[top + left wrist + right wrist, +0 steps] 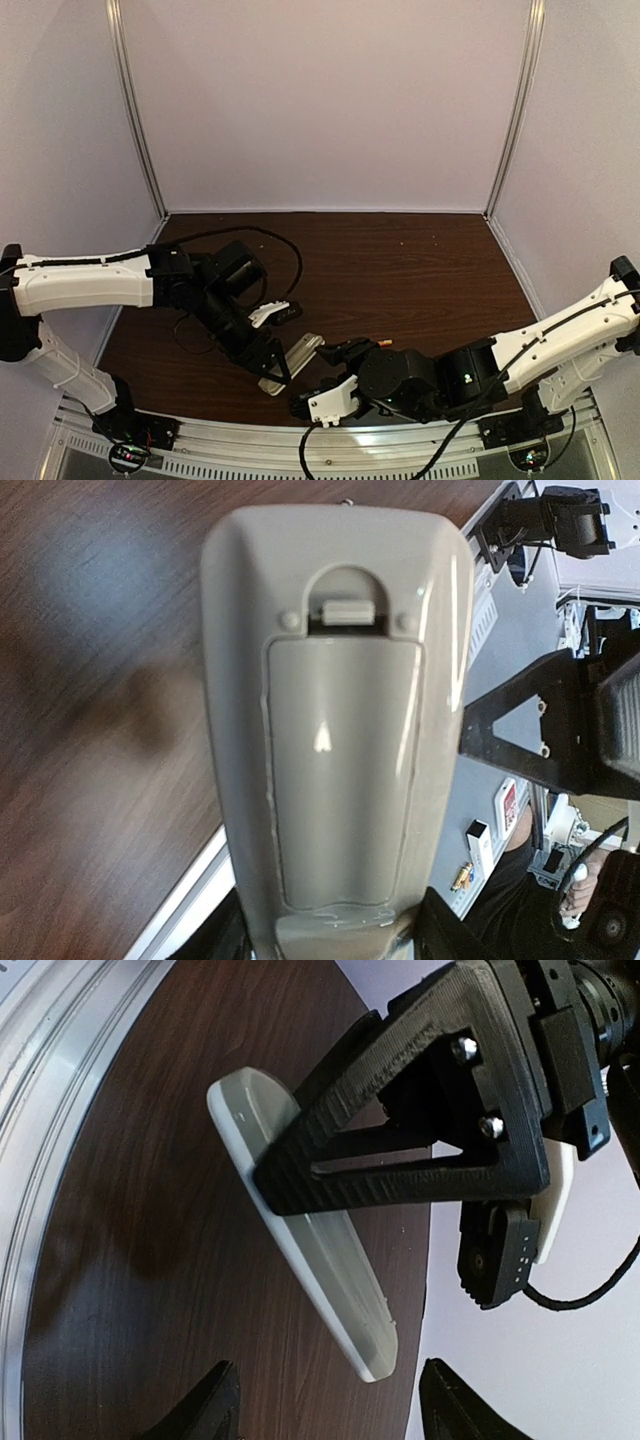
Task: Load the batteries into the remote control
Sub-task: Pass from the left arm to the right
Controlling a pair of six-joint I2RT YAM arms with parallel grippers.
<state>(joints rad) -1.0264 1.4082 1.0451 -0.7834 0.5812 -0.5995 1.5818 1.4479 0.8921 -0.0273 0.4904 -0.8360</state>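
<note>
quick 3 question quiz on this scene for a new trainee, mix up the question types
1. Fill in: the fingers of the right hand are ___ (open or shut).
2. What grips the remote control?
A. the left hand
B. the right hand
C. neither
3. True or false: the battery cover on the remote control's back has been taken off.

Key: 1 open; 2 A; 3 false, the cover sits in place.
</note>
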